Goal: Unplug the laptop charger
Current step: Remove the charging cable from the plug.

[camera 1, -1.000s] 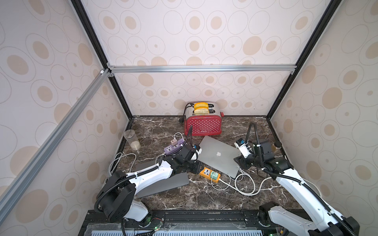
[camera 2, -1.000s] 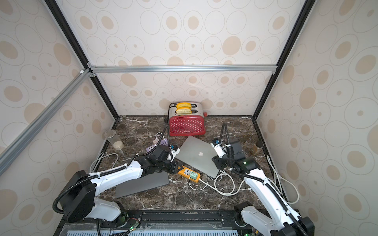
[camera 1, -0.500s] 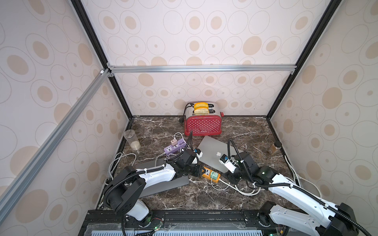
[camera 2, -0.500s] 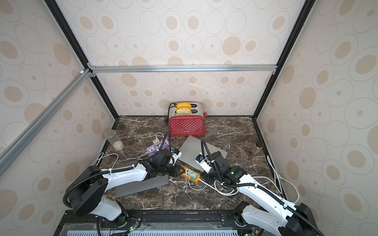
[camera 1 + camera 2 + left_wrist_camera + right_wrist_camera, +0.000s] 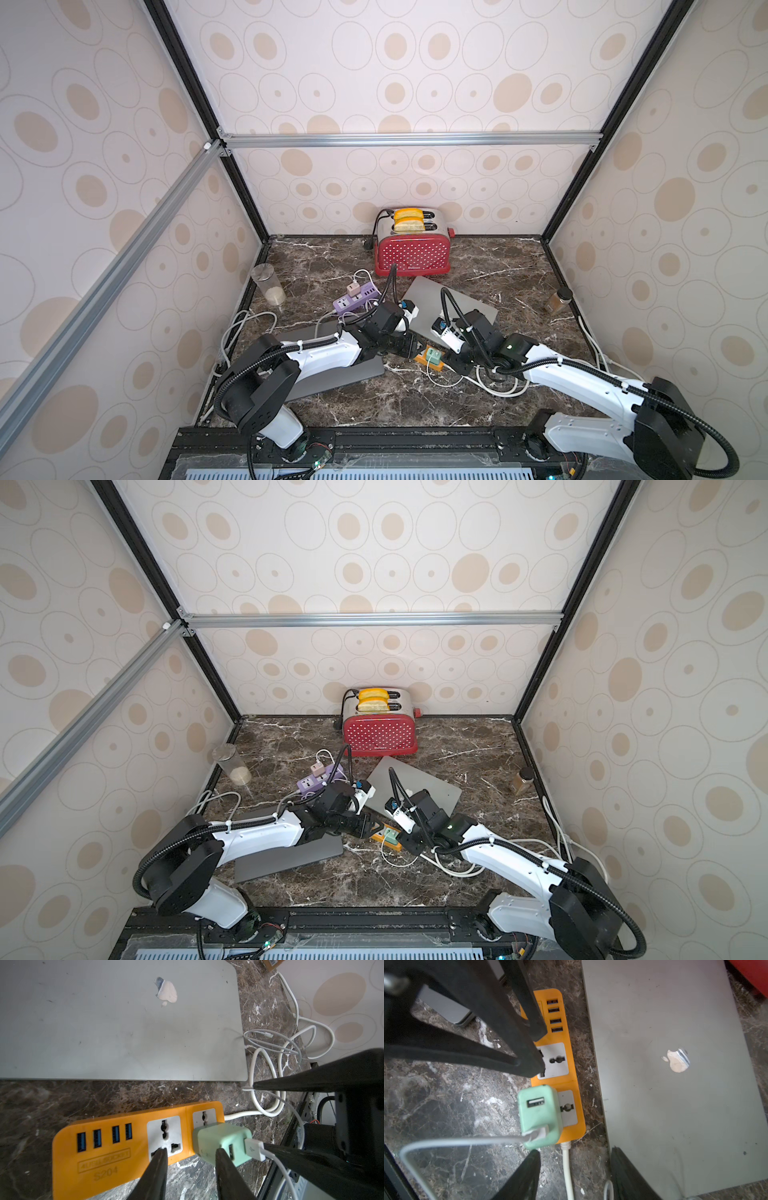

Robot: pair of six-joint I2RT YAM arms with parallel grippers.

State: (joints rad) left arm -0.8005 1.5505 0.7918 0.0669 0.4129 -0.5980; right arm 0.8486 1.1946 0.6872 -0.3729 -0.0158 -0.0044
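Observation:
A mint-green charger (image 5: 216,1136) (image 5: 539,1113) sits plugged into the end socket of an orange power strip (image 5: 104,1157) (image 5: 571,1132), and a white USB cable (image 5: 254,1148) (image 5: 467,1141) runs from it. The strip (image 5: 424,360) (image 5: 380,837) lies in front of the shut silver laptop (image 5: 428,291) (image 5: 444,785) (image 5: 124,1022) (image 5: 675,1105). My left gripper (image 5: 191,1152) (image 5: 411,351) is open, one tip over the empty socket and the other against the charger's side. My right gripper (image 5: 575,1151) (image 5: 451,361) is open too, astride the strip's white cord, just short of the charger.
A red toaster (image 5: 411,253) stands at the back. A purple power strip (image 5: 357,297), a glass jar (image 5: 268,284) and a spice jar (image 5: 557,301) are around. A grey slab (image 5: 332,374) lies under my left arm. White cables (image 5: 498,382) coil on the marble.
My right arm has swung from the laptop's right side across and down to the orange strip. My left gripper has stayed at the strip, shifting only slightly.

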